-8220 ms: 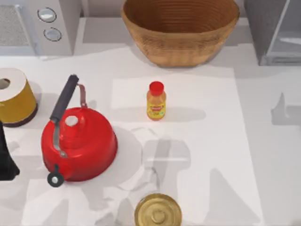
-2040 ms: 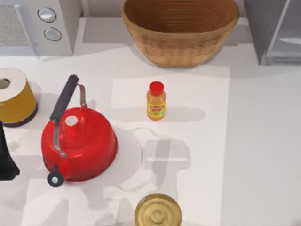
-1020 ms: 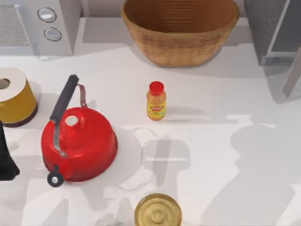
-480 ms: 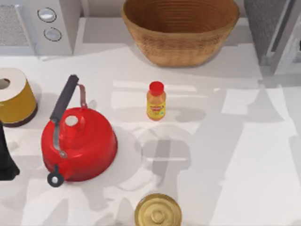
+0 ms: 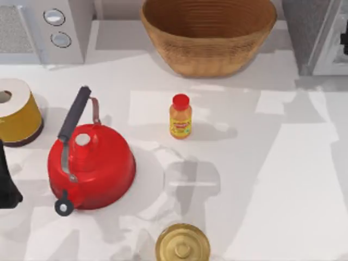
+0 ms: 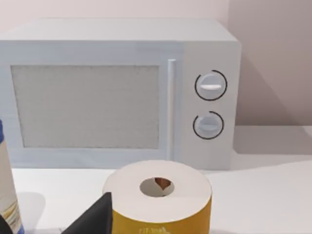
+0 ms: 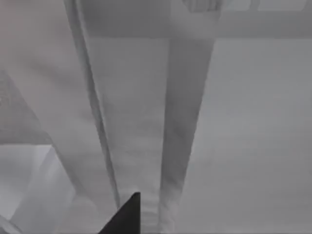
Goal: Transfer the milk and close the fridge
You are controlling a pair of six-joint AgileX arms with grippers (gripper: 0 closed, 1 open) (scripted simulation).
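Rendered kitchen. Microwave (image 5: 46, 30) sitting upper left of the top view, fridge (image 5: 321, 35) showing upper right, red kettle (image 5: 91, 166) and wicker basket (image 5: 209, 32) resting on white desk (image 5: 283, 179).

Fridge (image 5: 315, 32): grey speckled box, pale door panel, at table's far right corner, partly in view.
Milk (image 6: 9, 195): white-and-blue edge, upright, near paper roll.

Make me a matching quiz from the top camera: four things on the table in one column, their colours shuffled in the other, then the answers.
Things:
1. kettle
2. basket
3. bottle
4. microwave

Colours:
A. grey with two round knobs
B. orange with a red cap
C. red with a dark handle
D. woven tan

Pairs: 1-C, 2-D, 3-B, 4-A
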